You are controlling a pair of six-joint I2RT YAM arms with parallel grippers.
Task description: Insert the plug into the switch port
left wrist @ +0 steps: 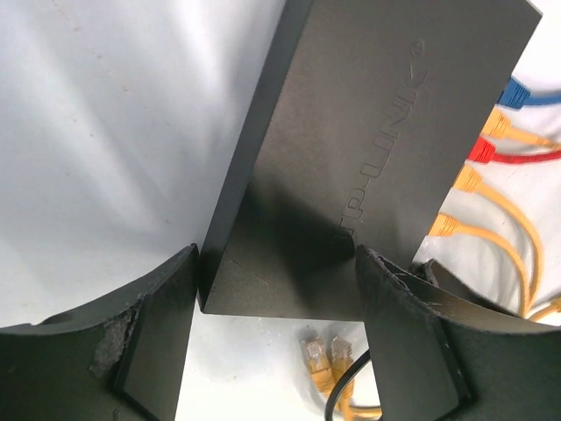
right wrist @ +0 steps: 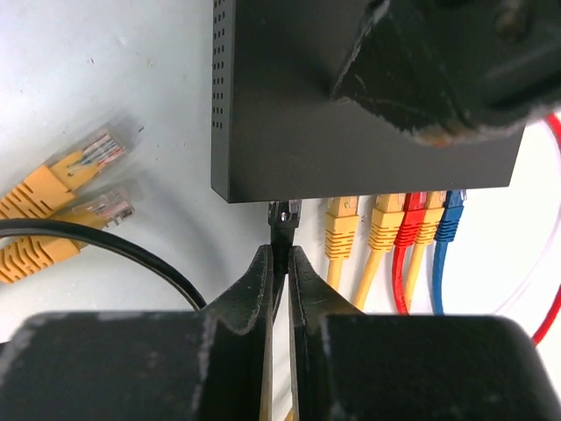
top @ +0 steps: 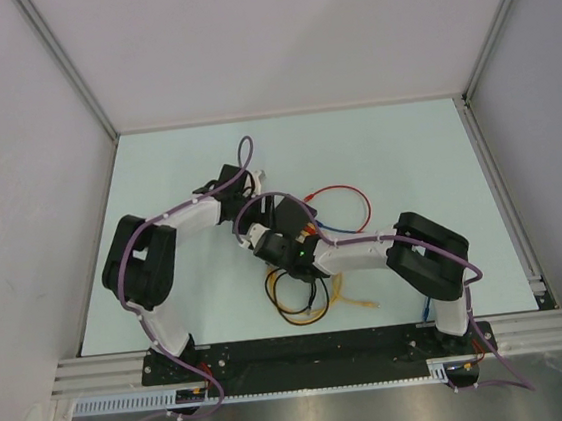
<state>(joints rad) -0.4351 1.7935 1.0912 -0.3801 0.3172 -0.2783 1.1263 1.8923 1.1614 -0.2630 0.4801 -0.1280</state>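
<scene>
I can see the switch (left wrist: 377,105) lying flat on the pale table (top: 406,157) near the middle, where the two arms meet. In the top view it is mostly hidden beneath them. The left gripper (left wrist: 276,263) straddles one short end of it, with its fingers (left wrist: 149,333) spread wide, one at each long side. One fingertip sits right at the box's edge and the other overlaps the opposite corner — whether they pinch the box or only bracket it, I cannot tell.

I have the right gripper (right wrist: 280,254) clenched on the plug (right wrist: 284,217), a small black one that stands out from the pressed-together fingertips. The plug points at the switch's socket edge, at the end of the row, with its nose right at the face. I cannot tell whether it is inside the port. Just beside it, five cables are seated side by side along the same edge: two yellow cables (right wrist: 342,228), a red cable (right wrist: 408,228), another yellow one and a blue cable (right wrist: 449,224).

Off to the side of the switch, two loose yellow plugs (right wrist: 74,175) lie close together on the table with their clear tips showing — a black cable (right wrist: 114,250) runs just beside them.
</scene>
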